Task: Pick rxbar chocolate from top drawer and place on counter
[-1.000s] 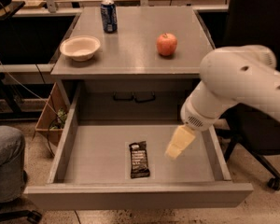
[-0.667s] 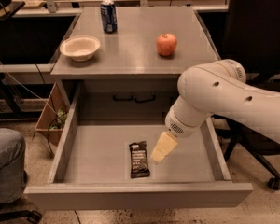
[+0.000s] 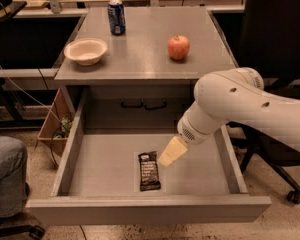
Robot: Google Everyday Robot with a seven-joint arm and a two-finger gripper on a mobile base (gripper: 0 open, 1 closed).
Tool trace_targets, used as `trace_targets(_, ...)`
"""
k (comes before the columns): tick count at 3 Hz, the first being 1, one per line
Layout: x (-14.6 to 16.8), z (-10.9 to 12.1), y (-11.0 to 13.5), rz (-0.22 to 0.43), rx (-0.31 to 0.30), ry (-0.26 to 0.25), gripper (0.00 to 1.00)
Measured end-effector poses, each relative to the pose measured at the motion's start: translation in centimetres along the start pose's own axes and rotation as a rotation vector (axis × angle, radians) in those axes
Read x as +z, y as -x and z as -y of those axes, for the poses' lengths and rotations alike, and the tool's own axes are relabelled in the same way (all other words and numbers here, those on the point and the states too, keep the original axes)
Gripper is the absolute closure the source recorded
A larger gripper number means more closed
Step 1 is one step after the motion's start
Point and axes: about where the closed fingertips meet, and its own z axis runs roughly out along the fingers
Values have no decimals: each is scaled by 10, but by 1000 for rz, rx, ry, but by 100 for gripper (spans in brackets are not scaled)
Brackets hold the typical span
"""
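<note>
The rxbar chocolate [image 3: 149,170] lies flat on the bottom of the open top drawer [image 3: 105,166], near the middle front. It is a dark bar with white lettering. My gripper [image 3: 170,153] hangs inside the drawer just right of the bar's upper end, slightly above it, on the white arm that comes in from the right. The counter [image 3: 140,41] is the grey top behind and above the drawer.
On the counter stand a blue soda can [image 3: 116,17], a white bowl [image 3: 86,50] and a red apple [image 3: 178,47]. A person's knee [image 3: 5,176] is at the left. An office chair base [image 3: 285,184] is at the right. Drawer handles show behind.
My arm and gripper have moved slightly left and down, to just beside the bar. The bar has not moved.
</note>
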Motion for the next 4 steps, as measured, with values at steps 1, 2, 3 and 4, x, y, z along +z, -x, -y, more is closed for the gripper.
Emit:
trace_targets(1,33,15,15,51,166,33,0)
trace_targets(2,68,18,31,63,284,37,0)
trace_targets(3,68,16,33,65,344,41,0)
trace_targets(4,70,11,33,51,317,26,0)
